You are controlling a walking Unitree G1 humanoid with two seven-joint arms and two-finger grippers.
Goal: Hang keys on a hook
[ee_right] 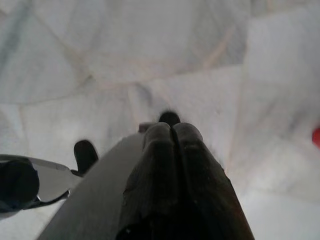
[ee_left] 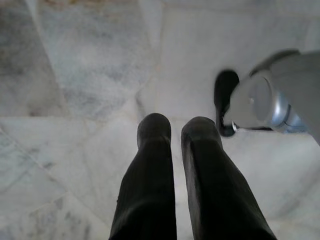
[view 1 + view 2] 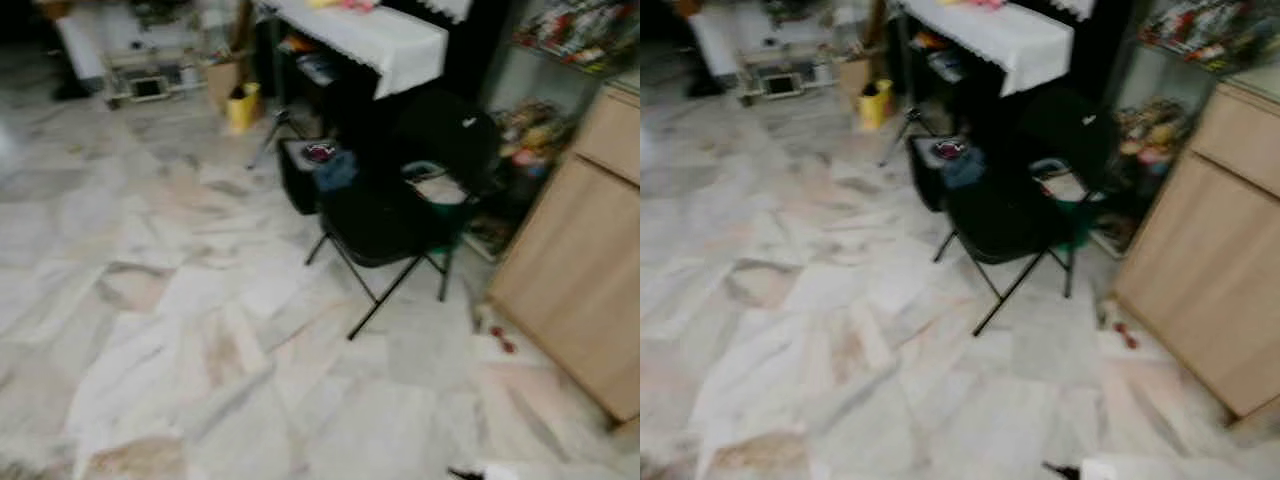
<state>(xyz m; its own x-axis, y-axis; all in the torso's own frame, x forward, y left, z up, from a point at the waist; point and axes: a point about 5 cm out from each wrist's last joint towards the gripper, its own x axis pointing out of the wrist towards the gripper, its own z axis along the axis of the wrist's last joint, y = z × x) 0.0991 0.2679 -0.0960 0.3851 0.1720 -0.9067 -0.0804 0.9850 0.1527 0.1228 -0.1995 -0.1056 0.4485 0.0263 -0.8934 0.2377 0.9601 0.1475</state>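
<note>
While both arms hang idle over the marble floor (image 3: 180, 330), the left gripper (image 2: 177, 131) sits slightly parted and the right gripper (image 1: 172, 131) pressed together, both empty. Keys and hook can't be made out, so it looks like the searching stage; next up is spotting them past the black folding chair (image 3: 385, 225).

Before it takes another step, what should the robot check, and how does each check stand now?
1. Keys in hand: not ok; the right gripper is shut on nothing visible, the left gripper holds nothing.
2. Hook in sight: not ok.
3. Marble floor ahead: ok.
4. Black folding chair to the right: ok, apart from the robot.
5. Wooden cabinet on the right: ok.
6. Picture sharpness: not ok, blurred.
</note>
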